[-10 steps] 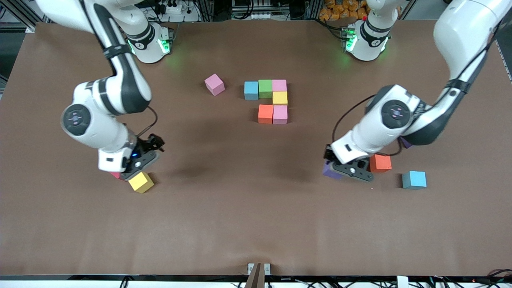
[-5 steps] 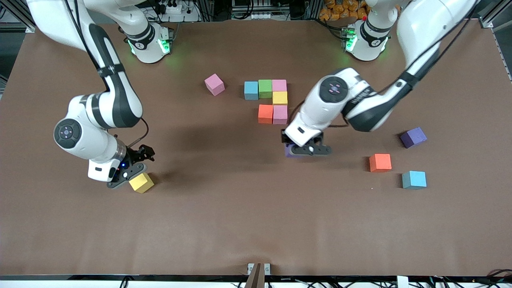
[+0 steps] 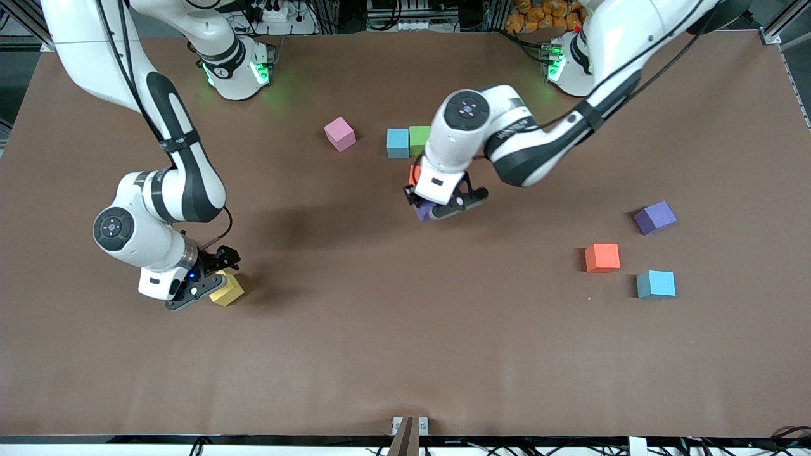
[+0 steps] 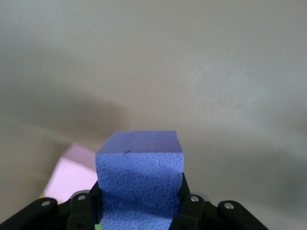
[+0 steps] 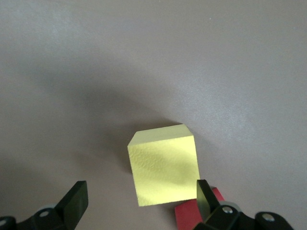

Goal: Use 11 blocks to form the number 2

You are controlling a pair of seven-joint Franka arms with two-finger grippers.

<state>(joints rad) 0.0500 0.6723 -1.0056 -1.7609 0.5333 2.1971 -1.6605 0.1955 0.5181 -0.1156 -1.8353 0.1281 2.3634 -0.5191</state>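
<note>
We see left pincer (image 3: 447, 206) clamped on purple block (image 4: 140, 184) over unfinished digit (image 3: 408, 141), ready to place; right pincer (image 3: 201, 286) wide, above yellow block (image 5: 163, 164) for pickup.

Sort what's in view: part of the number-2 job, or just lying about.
Job: left gripper holding purple block; right gripper, open at yellow block; blue block and green block of the started digit.
Lying about: the other loose blocks; the brown table holds only blocks.

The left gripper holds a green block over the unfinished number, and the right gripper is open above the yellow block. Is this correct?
Not quite: the block in the left gripper is purple, not green, as the left wrist view shows. The rest stands: it is over the unfinished number, and the right gripper is open above the yellow block.
</note>
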